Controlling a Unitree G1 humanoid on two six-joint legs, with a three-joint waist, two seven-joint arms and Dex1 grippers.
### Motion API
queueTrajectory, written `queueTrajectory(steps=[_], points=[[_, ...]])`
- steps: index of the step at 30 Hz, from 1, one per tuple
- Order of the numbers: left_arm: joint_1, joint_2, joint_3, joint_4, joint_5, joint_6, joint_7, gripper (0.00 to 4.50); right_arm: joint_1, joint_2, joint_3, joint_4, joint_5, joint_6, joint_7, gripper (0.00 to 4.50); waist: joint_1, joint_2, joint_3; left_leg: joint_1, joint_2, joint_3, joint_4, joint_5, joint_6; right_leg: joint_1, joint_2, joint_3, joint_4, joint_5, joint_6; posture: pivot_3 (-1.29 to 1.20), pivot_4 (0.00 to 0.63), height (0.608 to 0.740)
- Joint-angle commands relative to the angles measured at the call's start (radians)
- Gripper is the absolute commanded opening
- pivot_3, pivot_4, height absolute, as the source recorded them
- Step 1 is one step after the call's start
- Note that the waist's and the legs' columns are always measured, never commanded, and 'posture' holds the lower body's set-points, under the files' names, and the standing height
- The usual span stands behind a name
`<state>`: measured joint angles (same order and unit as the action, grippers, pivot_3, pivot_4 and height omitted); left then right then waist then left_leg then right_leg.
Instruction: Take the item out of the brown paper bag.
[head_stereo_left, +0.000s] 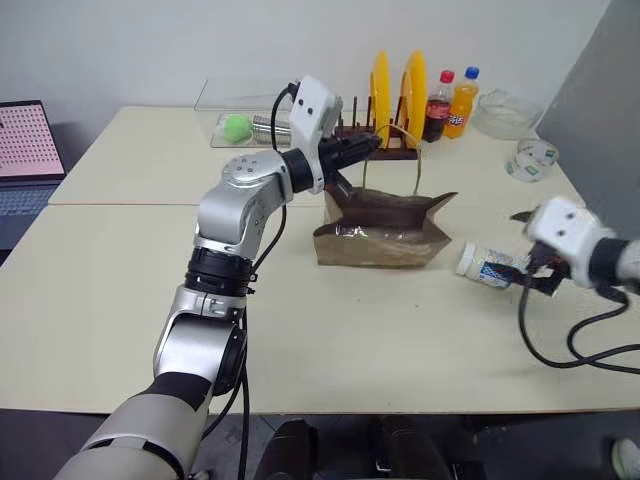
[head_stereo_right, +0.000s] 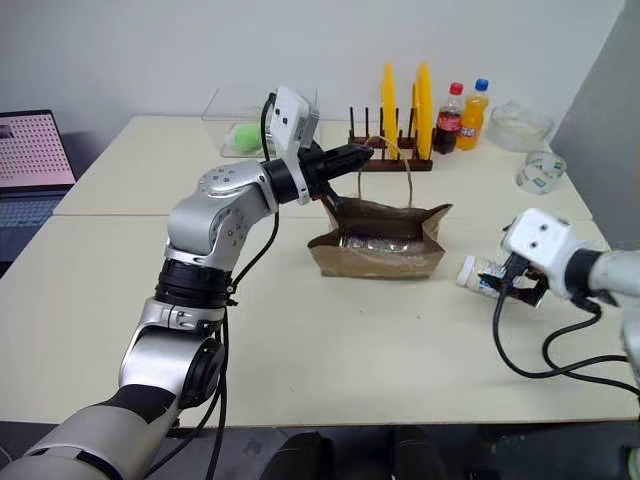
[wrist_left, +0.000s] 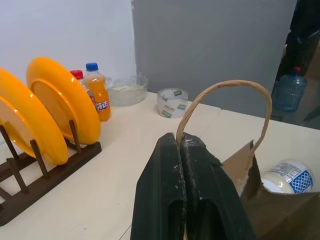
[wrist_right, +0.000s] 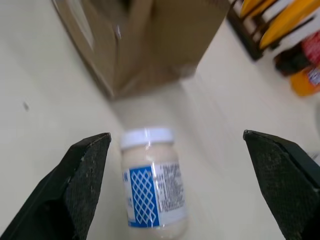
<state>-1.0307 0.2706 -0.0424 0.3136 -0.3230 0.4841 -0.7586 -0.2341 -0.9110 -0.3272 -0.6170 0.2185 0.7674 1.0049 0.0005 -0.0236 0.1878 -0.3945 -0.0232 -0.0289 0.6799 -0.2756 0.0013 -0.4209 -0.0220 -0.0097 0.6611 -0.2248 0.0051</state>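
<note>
The brown paper bag (head_stereo_left: 385, 242) stands open-topped in the middle of the table. My left gripper (head_stereo_left: 362, 148) hovers above its back left corner, shut on one thin tan loop handle (wrist_left: 225, 87) that arches up from between the fingers. The item (head_stereo_left: 487, 265), a small off-white jar with a white lid and a blue label, lies on its side on the table just right of the bag, outside it. My right gripper (wrist_right: 176, 134) is open a little above and beside the jar (wrist_right: 152, 182), its fingers spread wide and not touching it.
Behind the bag stands a wooden rack with yellow plates (head_stereo_left: 395, 95), then a cola bottle (head_stereo_left: 437, 105) and an orange bottle (head_stereo_left: 462, 100). A clear bowl (head_stereo_left: 505, 112) and a tape roll (head_stereo_left: 532, 160) sit far right. A green ball (head_stereo_left: 237, 126) lies in a clear tray; a laptop (head_stereo_left: 25, 150) is at far left.
</note>
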Motion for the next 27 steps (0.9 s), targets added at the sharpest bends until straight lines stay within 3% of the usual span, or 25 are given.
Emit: queueTrajectory(steps=[1, 4, 7, 12, 15, 20, 23, 27], points=[[-0.048, 0.011, 0.004, 0.017, 0.009, -0.033, -0.024, 0.0, 0.018, 0.114, -0.049, -0.185, 0.124, 0.058, -0.093, 4.46, -0.001, 0.0, 0.0, 0.0, 0.0, 0.0, 0.0, 0.0, 0.0, 0.0, 0.0, 0.0, 0.0, 0.0, 0.0, 0.0, 0.15, 0.74], [-0.077, 0.033, 0.006, 0.065, 0.021, -0.043, -0.049, 0.54, 0.034, 0.263, 0.004, -0.29, 0.127, 0.065, -0.253, 4.5, -0.001, 0.0, 0.0, 0.0, 0.0, 0.001, 0.0, 0.0, 0.0, -0.001, 0.0, 0.001, 0.001, 0.0, 0.0, 0.0, 0.15, 0.74], [-0.108, 0.068, 0.006, 0.107, 0.039, -0.07, -0.089, 1.46, 0.041, 0.365, 0.094, -0.314, 0.074, 0.025, -0.386, 4.5, -0.003, 0.0, 0.0, 0.0, 0.0, 0.001, 0.0, 0.001, -0.002, -0.001, 0.0, 0.001, 0.002, -0.002, 0.003, 0.0, 0.15, 0.74], [-0.125, 0.134, 0.011, 0.127, 0.054, -0.098, -0.146, 2.98, 0.029, 0.417, 0.2, -0.281, 0.026, -0.035, -0.488, 4.5, -0.003, 0.0, 0.0, 0.0, -0.001, 0.001, 0.0, 0.002, -0.003, -0.001, 0.0, 0.001, 0.002, -0.002, 0.003, 0.0, 0.15, 0.74], [-0.067, 0.23, 0.029, 0.031, 0.04, -0.098, -0.22, 3.9, 0.024, 0.438, 0.23, -0.247, 0.007, -0.089, -0.525, 4.5, -0.007, 0.0, 0.0, 0.0, 0.0, 0.001, 0.0, 0.002, -0.003, -0.002, 0.0, 0.001, 0.002, -0.001, 0.002, 0.0, 0.15, 0.74], [0.104, 0.352, 0.14, -0.153, 0.052, -0.089, -0.117, 3.9, 0.092, 0.46, 0.23, -0.232, -0.032, -0.182, -0.579, 4.5, -0.01, 0.001, 0.0, 0.001, 0.001, 0.001, -0.001, 0.002, -0.003, -0.002, 0.0, 0.001, 0.002, -0.001, -0.001, 0.0, 0.15, 0.74], [0.29, 0.317, 0.242, -0.337, 0.08, -0.049, 0.089, 3.9, 0.183, 0.5, 0.255, -0.229, -0.084, -0.274, -0.632, 4.5, -0.005, 0.001, -0.001, 0.001, 0.001, 0.0, -0.001, 0.0, 0.0, -0.002, 0.0, 0.001, 0.002, -0.001, -0.001, 0.0, 0.15, 0.74], [0.569, 0.269, 0.268, -0.579, 0.127, 0.065, 0.256, 3.9, 0.34, 0.577, 0.329, -0.192, -0.172, -0.426, -0.711, 4.5, -0.002, 0.001, -0.001, 0.001, 0.0, 0.001, -0.001, 0.0, -0.001, -0.001, -0.001, 0.002, 0.001, 0.0, -0.001, 0.0, 0.15, 0.74]])
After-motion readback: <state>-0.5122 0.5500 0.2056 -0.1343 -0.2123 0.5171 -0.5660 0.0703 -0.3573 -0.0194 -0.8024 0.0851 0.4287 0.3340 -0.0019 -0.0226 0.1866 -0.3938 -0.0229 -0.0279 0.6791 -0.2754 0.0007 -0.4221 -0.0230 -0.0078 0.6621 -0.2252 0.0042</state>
